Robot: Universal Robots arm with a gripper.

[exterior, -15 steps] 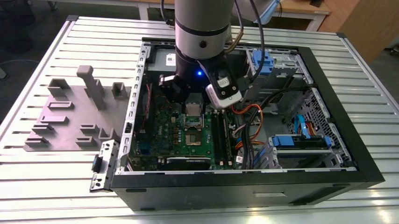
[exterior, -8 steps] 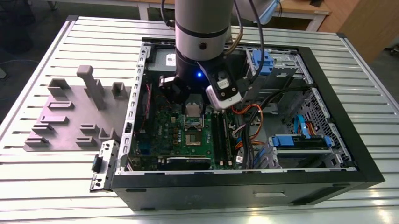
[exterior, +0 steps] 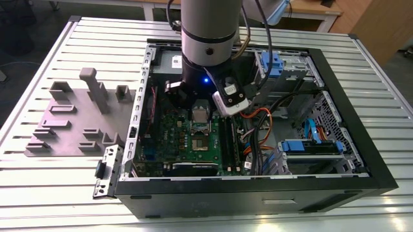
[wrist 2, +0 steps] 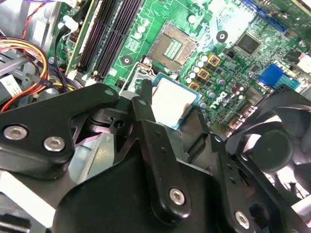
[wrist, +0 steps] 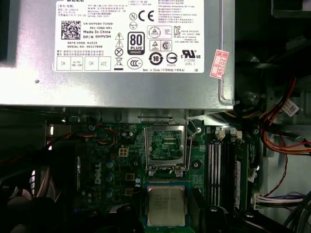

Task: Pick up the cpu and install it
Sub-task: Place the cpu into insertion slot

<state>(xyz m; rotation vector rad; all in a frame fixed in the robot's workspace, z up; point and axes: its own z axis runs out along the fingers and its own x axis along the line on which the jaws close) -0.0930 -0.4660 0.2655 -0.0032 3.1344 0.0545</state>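
Pickup is done: the gripper (wrist 2: pixel 170 116) clamps the cpu (wrist 2: pixel 174 99) over the case (exterior: pixel 258 186), mid-frame in the exterior view. The socket (wrist 2: pixel 172 46) lies empty, so the cpu is not yet installed.

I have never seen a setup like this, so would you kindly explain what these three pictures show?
It is one robot arm reaching into an open computer case lying on a slatted metal table. The exterior view looks on from outside; both wrist views come from cameras riding on the arm. Its hand appears closed on the cpu, a small silvery square, near the empty socket on the green motherboard. A grey parts tray sits beside the case.
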